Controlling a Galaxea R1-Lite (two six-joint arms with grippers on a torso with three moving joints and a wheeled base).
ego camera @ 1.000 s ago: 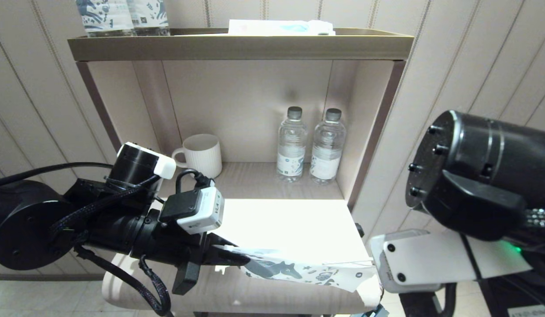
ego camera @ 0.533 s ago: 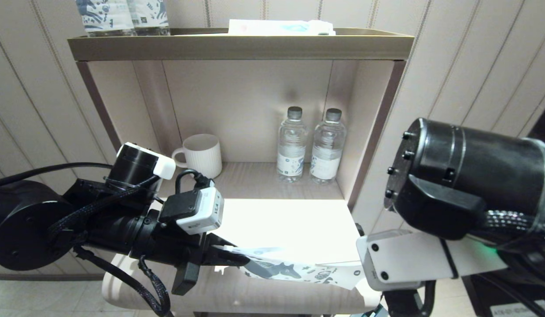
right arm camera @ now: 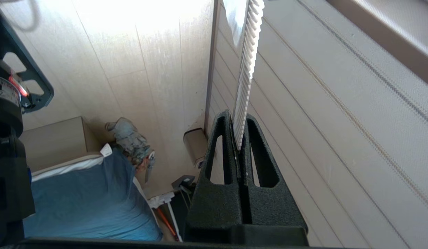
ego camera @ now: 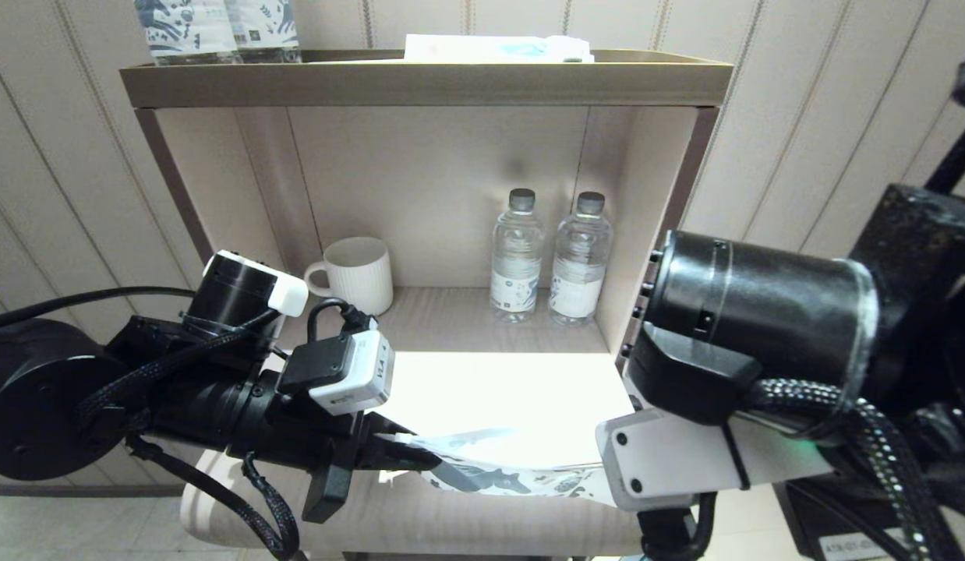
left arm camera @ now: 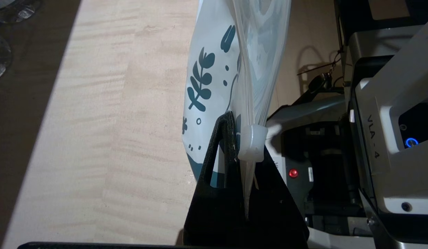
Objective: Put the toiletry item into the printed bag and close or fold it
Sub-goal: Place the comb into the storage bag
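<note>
The printed bag, white with a dark teal horse, hangs over the lit shelf board, held by its left end. My left gripper is shut on that end; the left wrist view shows the fingers pinching the bag at its clear strip, beside a white slider. The bag's right end is hidden behind my right wrist. In the right wrist view my right gripper is shut on the white comb, which sticks out past the fingertips with its teeth showing. In the head view this gripper and the comb are hidden.
A ribbed white mug and two water bottles stand at the back of the shelf. Horse-printed bottles and a white-and-blue packet sit on top. The shelf's side wall is close to my right arm.
My right arm has swung left toward the bag and now covers its right end. The bag hangs about as high as before. The left arm has barely moved.
</note>
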